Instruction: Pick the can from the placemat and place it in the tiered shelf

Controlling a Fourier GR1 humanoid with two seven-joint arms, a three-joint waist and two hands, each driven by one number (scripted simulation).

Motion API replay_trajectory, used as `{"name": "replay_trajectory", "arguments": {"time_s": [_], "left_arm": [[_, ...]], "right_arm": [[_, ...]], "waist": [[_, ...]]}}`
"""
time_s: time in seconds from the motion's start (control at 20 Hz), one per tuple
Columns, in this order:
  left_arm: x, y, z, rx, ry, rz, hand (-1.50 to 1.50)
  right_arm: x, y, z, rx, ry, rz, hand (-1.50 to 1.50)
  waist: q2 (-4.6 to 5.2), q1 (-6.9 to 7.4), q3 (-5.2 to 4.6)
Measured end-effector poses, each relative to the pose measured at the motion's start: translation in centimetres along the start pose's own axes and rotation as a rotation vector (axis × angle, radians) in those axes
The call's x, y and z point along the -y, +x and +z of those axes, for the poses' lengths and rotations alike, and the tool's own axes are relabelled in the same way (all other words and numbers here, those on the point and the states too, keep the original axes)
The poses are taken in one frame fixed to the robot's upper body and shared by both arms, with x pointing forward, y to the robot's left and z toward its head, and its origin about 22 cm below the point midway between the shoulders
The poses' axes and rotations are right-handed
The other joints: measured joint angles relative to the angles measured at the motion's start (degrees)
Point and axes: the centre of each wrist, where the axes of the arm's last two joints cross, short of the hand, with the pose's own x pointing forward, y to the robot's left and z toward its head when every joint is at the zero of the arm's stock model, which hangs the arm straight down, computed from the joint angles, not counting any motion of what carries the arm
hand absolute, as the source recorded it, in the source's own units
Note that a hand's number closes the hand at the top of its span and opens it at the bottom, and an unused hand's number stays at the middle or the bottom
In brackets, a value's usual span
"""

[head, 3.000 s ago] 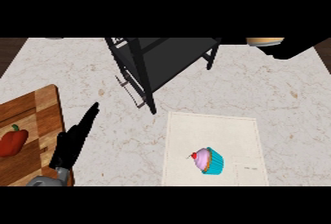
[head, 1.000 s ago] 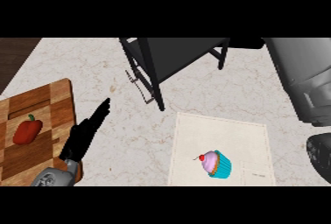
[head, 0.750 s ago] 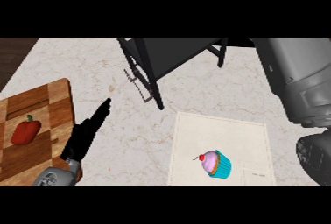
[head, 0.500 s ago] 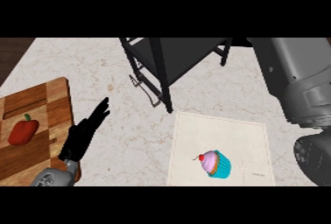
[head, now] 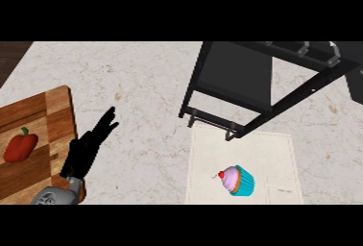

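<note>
Since half a second back my right hand and its forearm have slipped out of view, and I cannot tell where the can is. My left hand point(head: 85, 153) lies open, fingers point(head: 106, 122) straight, holding nothing. To their right the placemat point(head: 273, 149) bears a cupcake point(head: 237, 180). The tiered shelf point(head: 234, 72) is tipping over up-right of them, its top cut off.

Marble counter point(head: 142, 86), cutting board point(head: 35, 144), placemat point(head: 245, 166), black tiered shelf point(head: 241, 91)
</note>
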Motion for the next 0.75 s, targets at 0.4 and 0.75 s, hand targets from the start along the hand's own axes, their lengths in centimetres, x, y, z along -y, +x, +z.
{"name": "replay_trajectory", "arguments": {"time_s": [0.4, 0.75], "left_arm": [[-0.3, 0.3, 0.2, -0.007, 0.0, 0.004, 0.0], [-0.1, 0.1, 0.0, 0.001, -0.007, 0.007, 0.0]], "right_arm": [[11.2, -1.3, 0.7, 0.048, -0.02, 0.062, -1.5], [15.5, -2.3, 1.7, 0.078, 0.029, 0.121, -1.5]], "waist": [[0.41, -0.24, 0.54], [0.63, 0.16, 0.66]]}}
